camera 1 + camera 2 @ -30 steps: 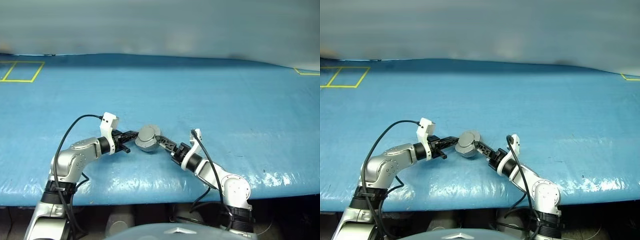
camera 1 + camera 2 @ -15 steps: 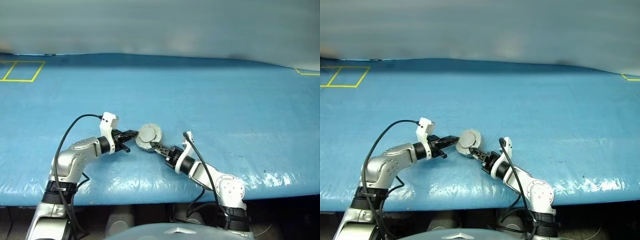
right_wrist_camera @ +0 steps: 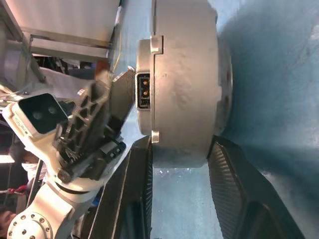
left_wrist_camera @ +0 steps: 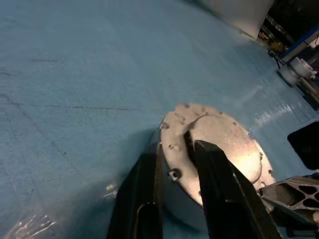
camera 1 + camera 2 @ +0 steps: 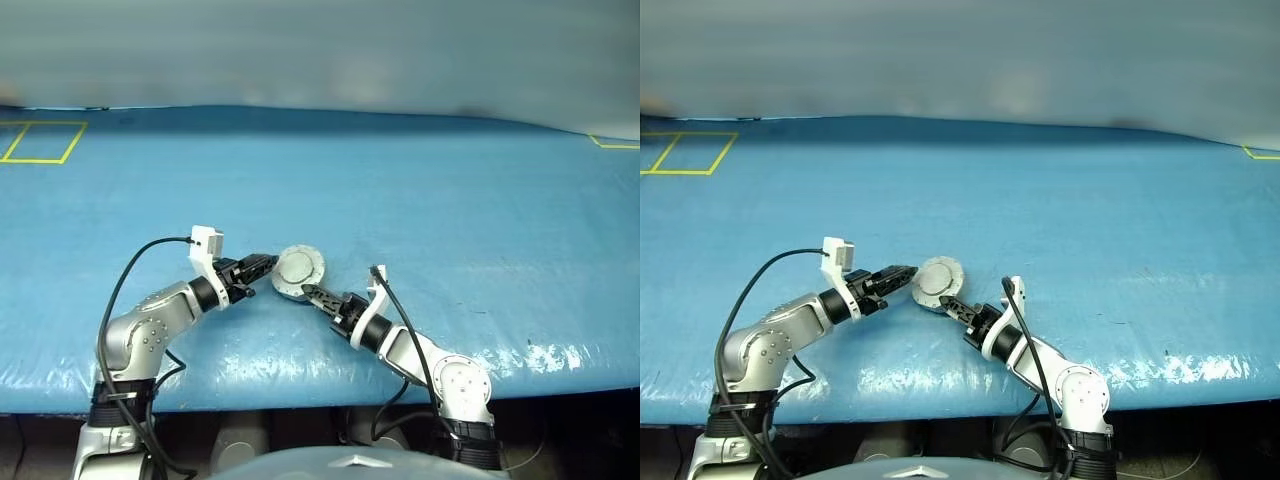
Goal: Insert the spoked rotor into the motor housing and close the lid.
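The motor housing (image 5: 297, 274), a short grey metal cylinder, rests on the blue table with the lid (image 4: 219, 144) sitting on top, plain grey face up. The spoked rotor is hidden. My left gripper (image 5: 266, 266) is at the housing's left side and is open. One of its fingers (image 4: 219, 194) lies over the lid's rim and the other is beside the wall. My right gripper (image 5: 306, 291) reaches in from the near side and is shut on the housing (image 3: 184, 84). Its fingers (image 3: 234, 189) press against the lid face and the bottom face.
The blue plastic-covered table (image 5: 420, 210) stretches wide all round. Yellow tape squares mark the far left (image 5: 45, 141) and far right (image 5: 612, 144) corners. The table's front edge (image 5: 320, 392) runs just below my arms.
My left gripper has opened and risen a little. My right gripper has shifted to the near side and closed on the housing, which now faces lid-up.
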Controlling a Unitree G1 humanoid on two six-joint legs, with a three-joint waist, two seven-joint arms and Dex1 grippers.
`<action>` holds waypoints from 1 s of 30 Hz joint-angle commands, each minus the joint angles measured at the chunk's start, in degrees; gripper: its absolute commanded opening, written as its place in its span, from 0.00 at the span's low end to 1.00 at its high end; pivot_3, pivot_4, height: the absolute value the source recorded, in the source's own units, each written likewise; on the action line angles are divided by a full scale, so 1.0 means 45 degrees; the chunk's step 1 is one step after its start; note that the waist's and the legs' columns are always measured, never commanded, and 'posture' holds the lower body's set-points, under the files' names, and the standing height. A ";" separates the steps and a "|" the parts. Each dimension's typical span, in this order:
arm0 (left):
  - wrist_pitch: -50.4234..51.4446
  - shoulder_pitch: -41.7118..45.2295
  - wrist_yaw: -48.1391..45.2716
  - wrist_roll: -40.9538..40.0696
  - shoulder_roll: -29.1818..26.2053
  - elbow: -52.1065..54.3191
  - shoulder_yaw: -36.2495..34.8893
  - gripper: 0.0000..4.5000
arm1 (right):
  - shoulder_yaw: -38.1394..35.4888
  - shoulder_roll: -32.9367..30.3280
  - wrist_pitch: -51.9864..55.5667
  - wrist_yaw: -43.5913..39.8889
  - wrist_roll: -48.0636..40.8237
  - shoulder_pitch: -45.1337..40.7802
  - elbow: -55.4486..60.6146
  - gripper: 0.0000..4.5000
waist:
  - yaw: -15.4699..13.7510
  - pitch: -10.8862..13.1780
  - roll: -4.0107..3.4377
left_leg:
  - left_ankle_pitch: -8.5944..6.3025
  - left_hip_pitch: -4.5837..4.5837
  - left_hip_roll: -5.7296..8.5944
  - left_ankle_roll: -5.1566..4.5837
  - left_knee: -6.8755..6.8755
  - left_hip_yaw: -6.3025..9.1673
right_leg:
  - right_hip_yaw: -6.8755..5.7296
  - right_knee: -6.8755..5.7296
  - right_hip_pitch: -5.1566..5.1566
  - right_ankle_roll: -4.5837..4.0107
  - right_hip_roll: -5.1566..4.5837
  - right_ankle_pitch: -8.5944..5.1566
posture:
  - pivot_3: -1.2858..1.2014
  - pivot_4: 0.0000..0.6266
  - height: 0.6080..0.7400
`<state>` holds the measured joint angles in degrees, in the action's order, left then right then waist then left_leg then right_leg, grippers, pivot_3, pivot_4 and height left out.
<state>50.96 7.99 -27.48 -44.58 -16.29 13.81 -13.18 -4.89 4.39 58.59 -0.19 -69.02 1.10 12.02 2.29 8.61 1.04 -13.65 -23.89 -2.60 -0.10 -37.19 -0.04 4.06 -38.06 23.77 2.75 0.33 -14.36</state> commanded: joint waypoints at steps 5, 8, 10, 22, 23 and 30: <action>0.0173 -0.1540 0.2487 -0.3192 0.1592 0.1451 -0.2500 0.96 | -0.0012 0.0584 -0.0581 -0.0042 -0.1079 -0.0506 0.0559 0.27 | -0.0006 0.0003 0.0003 | -0.0008 -0.0008 0.0002 -0.0012 0.0000 0.0004 | -0.0004 0.0013 -0.0002 -0.0001 -0.0001 0.0000 | 0.52 0.24 1.00; 0.0011 -0.2298 0.3197 -0.4466 0.2358 0.1828 -0.2894 1.00 | -0.0044 0.0622 -0.0704 0.0083 -0.1285 -0.0703 0.0542 0.27 | -0.0020 0.0005 0.0006 | -0.0010 -0.0016 0.0006 -0.0016 -0.0005 0.0008 | -0.0005 0.0026 -0.0003 0.0003 -0.0010 0.0004 | 0.52 0.24 1.00; -0.0048 -0.2883 0.3500 -0.5365 0.2873 0.2099 -0.2827 1.00 | -0.0085 0.0671 -0.0783 0.0166 -0.1547 -0.0863 0.0532 0.27 | -0.0021 0.0006 0.0007 | -0.0010 -0.0019 0.0007 -0.0017 -0.0015 0.0009 | -0.0007 0.0027 -0.0004 0.0006 -0.0008 0.0005 | 0.52 0.24 1.00; -0.0927 -0.4246 0.5080 -0.9464 0.4583 0.1895 -0.1464 1.00 | 0.0459 0.0714 -0.1164 0.0741 -0.3068 -0.1668 0.0870 0.27 | 0.0005 0.0009 0.0008 | -0.0012 -0.0021 0.0028 -0.0020 -0.0037 0.0006 | -0.0009 0.0031 -0.0011 -0.0010 0.0027 -0.0003 | 0.52 0.24 1.00; -0.0937 -0.4245 0.5234 -0.9663 0.4553 0.1827 -0.1343 1.00 | 0.0524 0.0688 -0.1194 0.0771 -0.3166 -0.1686 0.0918 0.27 | 0.0004 0.0009 0.0009 | -0.0013 -0.0022 0.0027 -0.0020 -0.0037 0.0006 | -0.0008 0.0030 -0.0009 -0.0008 0.0026 -0.0002 | 0.52 0.24 1.00; -0.1361 -0.3964 0.5513 -1.0161 0.4252 0.1362 -0.0666 1.00 | 0.1052 0.0463 -0.1306 0.1046 -0.3873 -0.1616 0.1352 0.27 | -0.0006 0.0009 0.0008 | -0.0013 -0.0024 0.0051 -0.0021 -0.0039 0.0008 | -0.0008 0.0031 -0.0010 -0.0007 0.0026 -0.0001 | 0.52 0.24 1.00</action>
<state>45.37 -10.40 -2.61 -89.00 3.07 19.77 -17.35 -1.35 4.39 53.69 5.47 -82.73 -4.92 13.62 2.26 8.65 1.08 -13.71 -24.00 -2.36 -0.19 -37.36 0.00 4.03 -37.92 23.72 2.71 0.44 -14.37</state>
